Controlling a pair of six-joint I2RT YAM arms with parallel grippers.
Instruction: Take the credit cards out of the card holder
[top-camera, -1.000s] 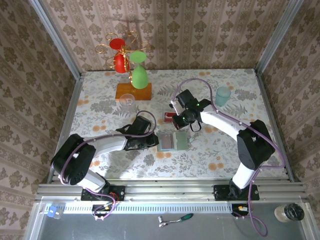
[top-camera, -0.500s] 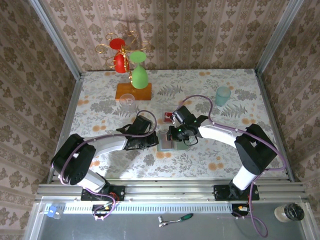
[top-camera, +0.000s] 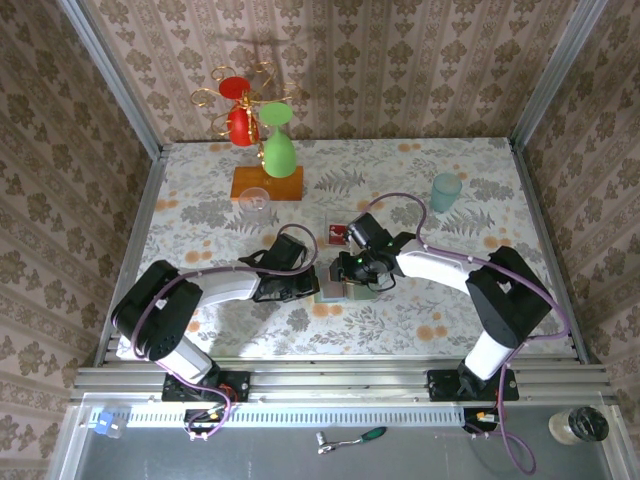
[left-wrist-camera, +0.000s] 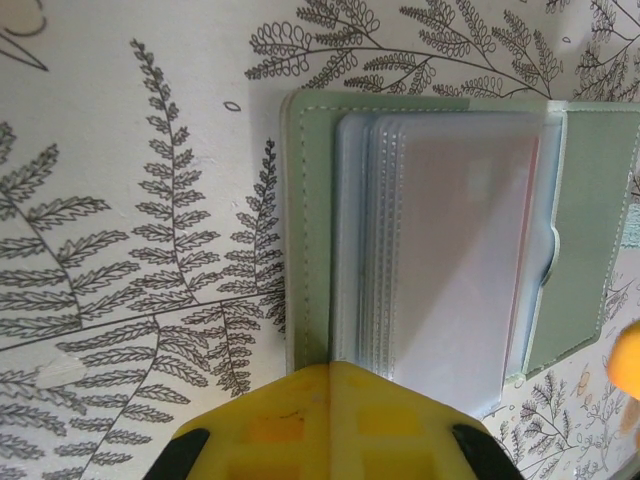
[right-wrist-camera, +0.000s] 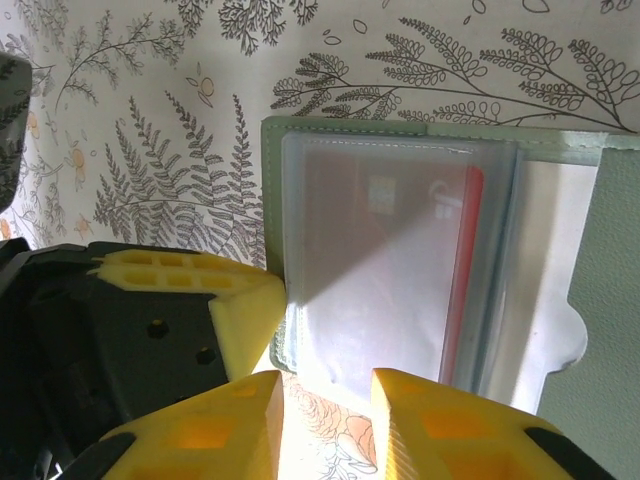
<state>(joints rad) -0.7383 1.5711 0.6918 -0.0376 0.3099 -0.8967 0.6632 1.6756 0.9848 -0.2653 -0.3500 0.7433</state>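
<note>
Floral worktop (top-camera: 200, 215) in a wallpapered enclosure. Card holder (left-wrist-camera: 305, 230) lies open just 6 o'clock of centre. Left hand (left-wrist-camera: 330, 375), closed, pins its 9 o'clock edge. Right hand (right-wrist-camera: 328, 395), fingers parted, hovers at the clear sleeves (right-wrist-camera: 380, 260), where a red credit card (right-wrist-camera: 468, 260) sits sleeved. Extraction stage, judged; next move calls for pinching that card's edge.

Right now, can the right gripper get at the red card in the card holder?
Probably yes: the right gripper is open at the edge of the clear sleeves, with the red card just ahead inside one; the left gripper sits to the side.
</note>
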